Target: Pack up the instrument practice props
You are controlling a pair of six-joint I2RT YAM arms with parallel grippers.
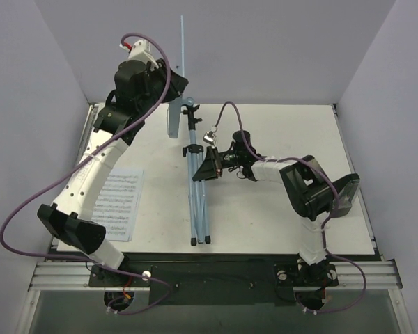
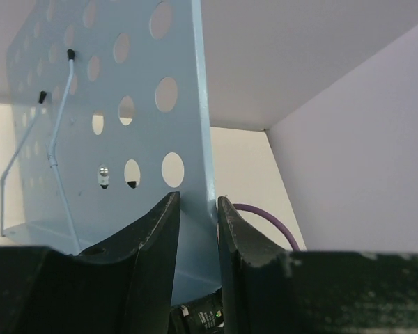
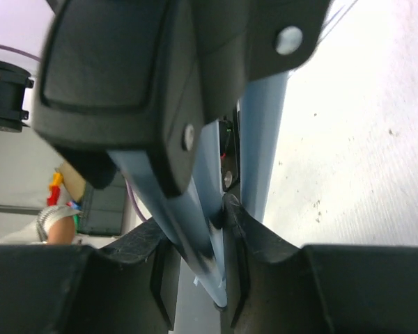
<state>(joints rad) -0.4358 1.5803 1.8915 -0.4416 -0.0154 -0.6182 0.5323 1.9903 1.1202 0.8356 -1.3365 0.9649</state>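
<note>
White counter (image 1: 279, 209), lavender walls. Mid-counter: light-blue hole-punched metal music stand (image 1: 197, 195). My left end effector (image 2: 197, 205) clamps its panel edge; my right end effector (image 3: 221, 209) pinches its thin legs (image 3: 265, 139). Leftward, white sheet-music page (image 1: 118, 202). Step, likely: folding stand. Next: coordinated, steady fold.

**Table** (image 1: 279, 209): white and rectangular, filling the centre of the top view. Grey walls close it in at left, right and top. A metal rail (image 1: 362, 275) runs along its lower edge. The right wrist view shows a few dark specks on the surface.

**Item 1, sheet-music page** (image 1: 125, 202): white with printed staves, lying flat at lower left. Its left part is hidden.

**Item 2, music stand** (image 1: 197, 202): light blue. The folded legs run down the middle of the frame, with the black-capped feet near the table's lower edge. Whether the feet touch the table cannot be told.
</note>
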